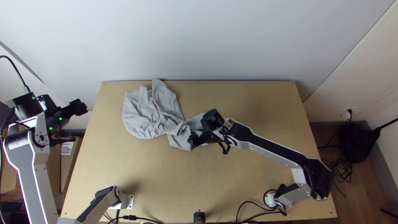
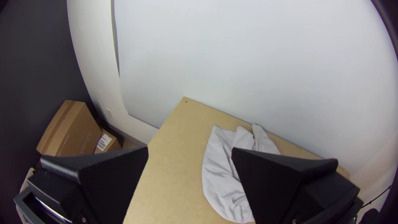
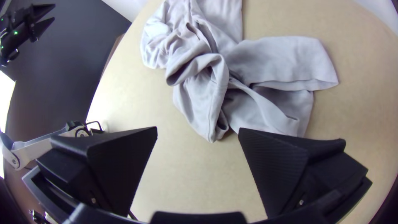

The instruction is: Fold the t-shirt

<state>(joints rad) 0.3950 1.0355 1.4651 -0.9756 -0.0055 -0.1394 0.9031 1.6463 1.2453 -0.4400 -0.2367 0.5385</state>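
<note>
Beside the table (image 1: pixel 236 182) stand boxes (image 2: pixel 76 135); right gripper (image 1: pixel 192 141) overhangs bunched t-shirt (image 1: pixel 143 116).

Cardboard boxes (image 2: pixel 76 130) sit beside the wooden table (image 1: pixel 199 178).

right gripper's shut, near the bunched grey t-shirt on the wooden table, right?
Not shut: the right wrist view shows the right gripper open, its fingers wide apart. It is near the bunched grey t-shirt on the wooden table, as you say.
</note>
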